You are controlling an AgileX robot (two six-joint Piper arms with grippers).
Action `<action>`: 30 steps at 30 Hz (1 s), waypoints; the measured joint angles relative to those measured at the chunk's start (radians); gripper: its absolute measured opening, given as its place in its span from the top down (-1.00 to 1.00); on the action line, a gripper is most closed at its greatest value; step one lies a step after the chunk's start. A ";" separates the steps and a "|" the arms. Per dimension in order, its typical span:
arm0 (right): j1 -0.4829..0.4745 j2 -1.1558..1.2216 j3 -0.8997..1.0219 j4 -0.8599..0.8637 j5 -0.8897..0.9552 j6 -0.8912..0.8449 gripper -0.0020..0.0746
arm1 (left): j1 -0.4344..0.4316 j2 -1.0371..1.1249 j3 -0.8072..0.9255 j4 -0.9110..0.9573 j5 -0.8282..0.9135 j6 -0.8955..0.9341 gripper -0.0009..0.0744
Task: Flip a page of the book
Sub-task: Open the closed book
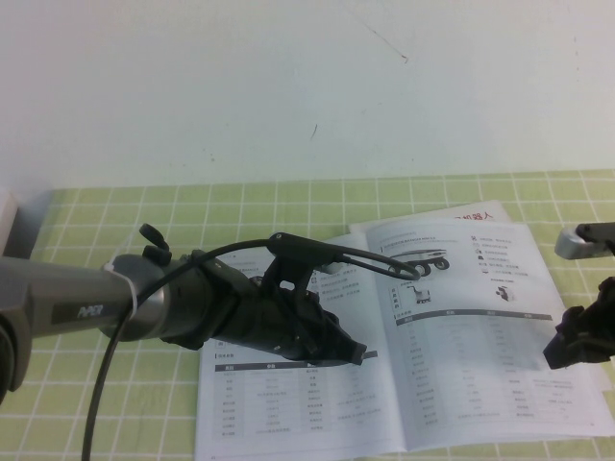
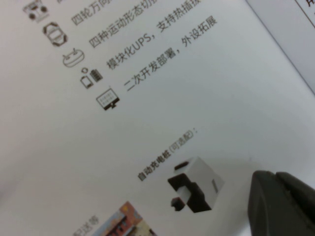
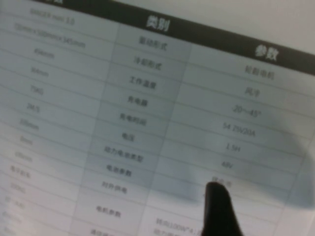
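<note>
From above: thin white stapled catalogue (image 1: 288,403) open flat on green-checked table (image 1: 96,413); glossy white sheet with cart photo and grey-headed spec grid (image 1: 480,327) forming the right half. Left gripper (image 1: 348,351) low over the left half, near the spine. Right gripper (image 1: 577,346) at the sheet's outer edge. Best to catch that free edge alone, then lift gently toward the spine.

Left wrist: printed icons close below; fingers pressed together.

Right wrist: spec rows very near, perhaps touched; opening impossible to tell, nothing visibly pinched.
</note>
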 joint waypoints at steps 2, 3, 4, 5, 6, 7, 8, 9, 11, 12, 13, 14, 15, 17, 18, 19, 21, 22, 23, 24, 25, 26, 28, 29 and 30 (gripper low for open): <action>0.000 0.002 0.000 0.000 -0.009 0.005 -0.08 | 0.000 0.000 0.000 0.000 0.000 0.000 0.99; 0.000 0.002 0.000 0.000 -0.012 0.005 -0.05 | 0.000 0.000 0.000 0.000 0.000 0.000 0.99; 0.000 0.002 0.000 0.000 -0.016 0.006 -0.02 | 0.000 0.000 0.000 0.000 0.000 0.000 0.99; 0.000 0.002 0.000 0.000 -0.018 0.009 0.00 | 0.000 0.000 0.000 0.000 0.000 0.000 0.99; 0.000 0.002 0.000 0.000 -0.018 0.009 0.02 | 0.000 0.000 0.000 0.000 0.000 0.000 0.99; 0.000 0.004 0.000 0.005 -0.020 0.009 0.04 | 0.000 0.000 0.000 0.000 0.000 0.000 0.99; 0.000 0.009 0.000 0.011 -0.020 0.009 0.05 | 0.000 0.000 0.000 0.000 0.000 0.000 0.99; 0.000 0.013 0.000 0.017 -0.020 0.009 0.06 | 0.000 0.000 0.000 0.000 0.000 0.000 0.99; 0.000 0.030 0.000 0.028 -0.020 0.009 0.07 | 0.000 0.000 0.000 0.000 0.000 0.000 0.99; 0.000 0.037 0.000 0.028 -0.020 0.009 0.07 | 0.000 0.000 0.000 0.000 0.002 0.000 0.99; 0.000 0.043 0.000 0.030 -0.020 0.009 0.07 | 0.000 0.000 0.000 0.000 0.004 0.000 0.99; 0.000 0.044 -0.002 0.033 -0.020 0.009 0.07 | 0.000 0.000 0.000 0.002 0.004 0.000 0.99; 0.000 0.046 -0.002 0.033 -0.020 0.009 0.07 | 0.000 0.000 0.000 0.002 0.005 0.000 0.99; 0.000 0.046 -0.002 0.029 -0.020 0.009 0.07 | 0.000 0.000 0.000 0.003 0.005 0.000 0.99; 0.000 0.046 -0.004 0.026 -0.020 0.009 0.07 | 0.000 0.000 0.000 0.004 0.006 0.000 0.99; 0.000 0.046 -0.006 0.020 -0.017 0.009 0.07 | 0.000 0.000 0.000 0.004 0.008 0.000 0.99; 0.000 0.048 -0.012 0.004 -0.003 0.009 0.07 | 0.000 0.000 0.000 0.004 0.008 0.002 0.99; 0.000 0.048 -0.018 -0.007 0.006 0.015 0.07 | 0.000 0.000 0.000 0.004 0.008 0.002 0.99; 0.000 0.049 -0.025 -0.020 0.012 0.023 0.07 | 0.000 0.000 0.000 0.004 0.008 0.002 0.99; 0.000 0.051 -0.028 -0.037 0.016 0.033 0.07 | 0.000 0.000 0.000 0.004 0.010 0.002 0.99; 0.000 0.051 -0.030 -0.059 0.021 0.050 0.07 | 0.000 0.000 0.000 0.004 0.010 0.002 0.99; 0.000 0.051 -0.034 -0.083 0.021 0.069 0.07 | 0.000 0.000 0.000 0.004 0.010 0.002 0.99; 0.000 0.053 -0.036 -0.126 0.025 0.102 0.07 | 0.000 0.000 0.000 0.004 0.010 0.002 0.99; 0.000 0.054 -0.036 -0.144 0.025 0.115 0.07 | 0.000 0.000 0.000 0.006 0.010 0.002 0.99; 0.000 0.055 -0.036 -0.154 0.025 0.123 0.07 | 0.000 0.000 0.000 0.004 0.010 0.002 0.99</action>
